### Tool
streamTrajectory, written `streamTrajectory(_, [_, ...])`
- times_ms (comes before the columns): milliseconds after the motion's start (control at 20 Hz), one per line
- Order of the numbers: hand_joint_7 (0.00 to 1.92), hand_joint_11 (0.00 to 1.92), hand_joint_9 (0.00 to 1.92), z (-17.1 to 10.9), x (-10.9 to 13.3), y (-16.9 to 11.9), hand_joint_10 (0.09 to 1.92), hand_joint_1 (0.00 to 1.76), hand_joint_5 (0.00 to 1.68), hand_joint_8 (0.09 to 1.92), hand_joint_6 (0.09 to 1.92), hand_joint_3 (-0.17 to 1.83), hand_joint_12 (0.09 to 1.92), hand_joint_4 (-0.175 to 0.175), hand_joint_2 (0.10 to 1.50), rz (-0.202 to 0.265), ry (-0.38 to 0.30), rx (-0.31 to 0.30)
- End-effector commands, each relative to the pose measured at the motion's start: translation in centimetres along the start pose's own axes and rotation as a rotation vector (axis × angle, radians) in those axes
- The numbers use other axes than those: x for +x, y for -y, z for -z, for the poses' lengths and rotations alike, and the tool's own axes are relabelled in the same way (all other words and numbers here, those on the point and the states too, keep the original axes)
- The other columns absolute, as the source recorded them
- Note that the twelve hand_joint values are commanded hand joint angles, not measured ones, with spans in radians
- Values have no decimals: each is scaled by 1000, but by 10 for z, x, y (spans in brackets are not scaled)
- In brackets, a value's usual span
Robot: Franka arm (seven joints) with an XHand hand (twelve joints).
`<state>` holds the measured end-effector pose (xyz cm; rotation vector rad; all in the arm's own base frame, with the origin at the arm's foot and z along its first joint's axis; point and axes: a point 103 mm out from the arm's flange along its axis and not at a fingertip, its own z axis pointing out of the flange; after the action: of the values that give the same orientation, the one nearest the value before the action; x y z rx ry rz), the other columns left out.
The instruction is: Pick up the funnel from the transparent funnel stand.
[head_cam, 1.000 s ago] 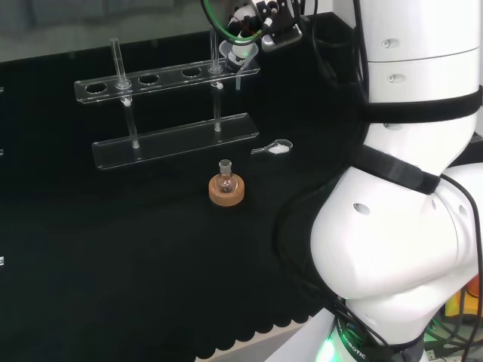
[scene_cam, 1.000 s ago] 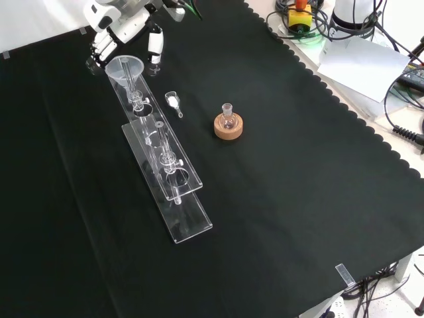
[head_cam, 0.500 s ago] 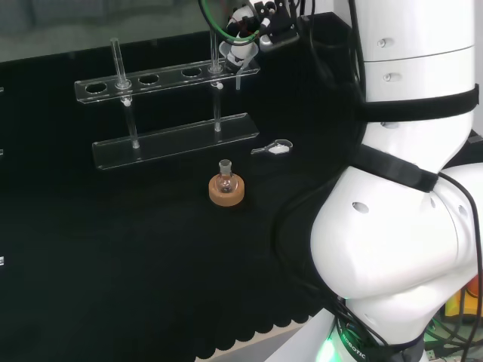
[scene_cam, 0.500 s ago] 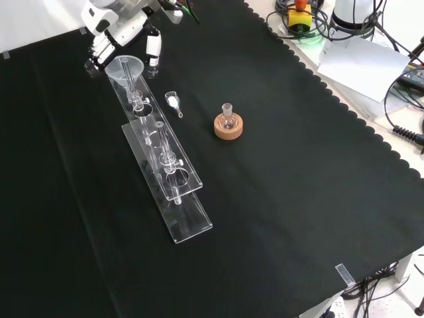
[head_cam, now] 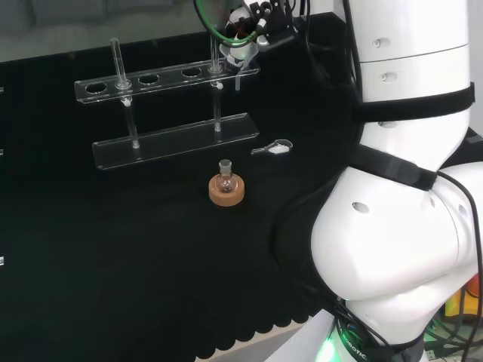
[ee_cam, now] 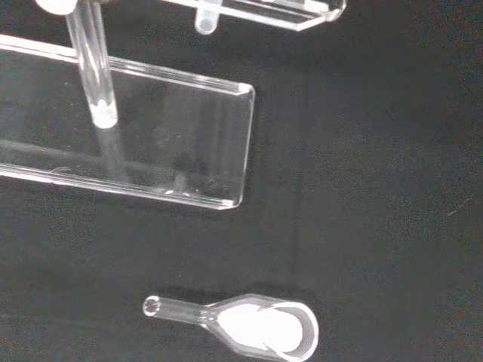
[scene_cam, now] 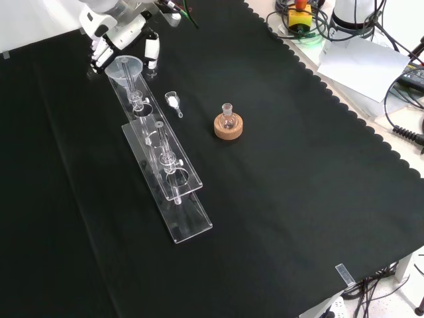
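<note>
The clear funnel (scene_cam: pixel 124 68) sits in the end hole of the transparent stand's upper shelf (scene_cam: pixel 159 142), its stem hanging below. In the head view the funnel (head_cam: pixel 230 59) is at the shelf's right end (head_cam: pixel 162 79). My hand (scene_cam: pixel 114 34) hovers just above and behind it. White fingers (scene_cam: pixel 97 58) reach down on one side of the rim and the thumb (scene_cam: pixel 152 52) on the other, fairly straight and apart from the glass. In the head view the hand (head_cam: pixel 247 30) is over the funnel. The wrist view looks down on the stand's base plate (ee_cam: pixel 173 151) and a post (ee_cam: pixel 92 72).
A small glass scoop with white powder (scene_cam: pixel 173 101) lies beside the stand, large in the wrist view (ee_cam: pixel 260 332). A small round flask on a cork ring (scene_cam: pixel 228 126) stands further right in the front view. Cables and papers (scene_cam: pixel 361 59) lie beyond the cloth's scalloped edge.
The hand has shifted a little left in the head view, closer over the funnel. Funnel, stand, scoop and flask have not moved.
</note>
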<state>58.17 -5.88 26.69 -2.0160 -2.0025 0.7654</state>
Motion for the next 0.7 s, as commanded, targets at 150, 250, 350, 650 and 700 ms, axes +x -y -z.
streamTrajectory(150, [489, 593, 841, 29, -2, 17, 478, 843, 713, 626, 396, -175, 1291, -15, 1120, -97, 117, -187])
streamTrajectory(250, [555, 636, 897, 41, -3, 25, 440, 865, 781, 616, 554, -175, 1261, 7, 1147, -94, 137, -221])
streamTrajectory(350, [583, 653, 919, 54, -4, 34, 430, 875, 817, 617, 617, -175, 1253, 18, 1159, -93, 151, -251])
streamTrajectory(650, [604, 669, 939, 80, -11, 64, 419, 885, 828, 616, 691, -175, 1237, 28, 1163, -104, 144, -276])
streamTrajectory(700, [605, 669, 939, 81, -12, 69, 419, 886, 827, 616, 693, -175, 1237, 28, 1162, -107, 144, -279])
